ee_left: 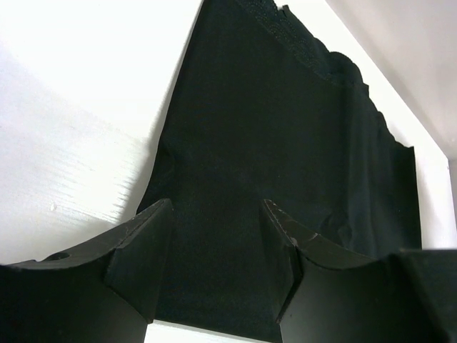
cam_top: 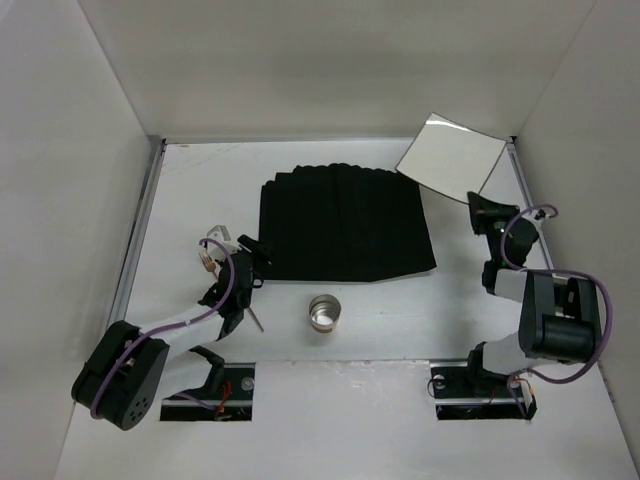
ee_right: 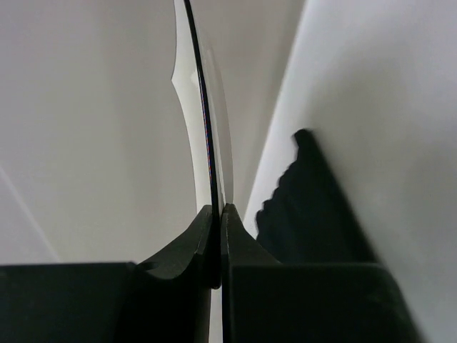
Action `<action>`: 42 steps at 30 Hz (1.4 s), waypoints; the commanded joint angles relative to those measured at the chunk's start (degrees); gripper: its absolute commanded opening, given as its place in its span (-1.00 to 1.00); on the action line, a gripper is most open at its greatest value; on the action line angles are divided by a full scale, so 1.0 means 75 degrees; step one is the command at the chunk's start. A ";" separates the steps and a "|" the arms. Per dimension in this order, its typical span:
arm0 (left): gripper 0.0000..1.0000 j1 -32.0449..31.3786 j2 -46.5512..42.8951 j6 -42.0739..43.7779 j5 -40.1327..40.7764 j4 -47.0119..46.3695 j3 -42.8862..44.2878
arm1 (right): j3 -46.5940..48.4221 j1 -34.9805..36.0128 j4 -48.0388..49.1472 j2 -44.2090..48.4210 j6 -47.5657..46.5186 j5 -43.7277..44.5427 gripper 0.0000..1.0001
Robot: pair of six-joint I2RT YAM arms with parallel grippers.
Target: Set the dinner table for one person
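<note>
clamping a plate on the right, standing open and empty on the left.
top view: the right claw (cam_top: 487,210) grips the near corner of a thin white square plate (cam_top: 450,155), held tilted over the far right corner of the large flat matte white dinner table (cam_top: 400,320). the left claw (cam_top: 254,254) sits at the left edge of the black pleated cloth mat (cam_top: 345,225), with a small round metal cup (cam_top: 324,312) nearer the bases. left wrist view: here the jaws show plainly, parted with nothing between them, mat beneath, bare table to the left. right wrist view: the fingers (ee_right: 203,236) pinch the plate's thin rim, seen edge-on.
</note>
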State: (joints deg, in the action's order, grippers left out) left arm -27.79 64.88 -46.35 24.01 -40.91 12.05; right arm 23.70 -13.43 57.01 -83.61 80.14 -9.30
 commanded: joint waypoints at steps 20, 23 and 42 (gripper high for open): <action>-0.03 0.0137 -0.1127 0.0297 0.0279 0.0051 0.0080 | 0.0684 0.5230 0.3236 -0.1448 0.0306 0.1111 -0.91; -0.03 0.0114 -0.1175 0.0297 0.0303 0.0063 0.0068 | 0.0473 0.5230 0.3636 -0.1706 0.0447 0.1146 -0.91; -0.03 0.0020 -0.0647 0.0227 0.0232 -0.0054 0.0174 | 0.0214 0.4808 0.2982 -0.2480 0.0401 0.0889 -0.60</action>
State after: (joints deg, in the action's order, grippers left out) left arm -27.31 59.94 -45.04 24.95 -39.13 12.03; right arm 24.25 23.29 62.57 -102.59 80.77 -2.00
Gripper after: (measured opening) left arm 0.487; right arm 0.176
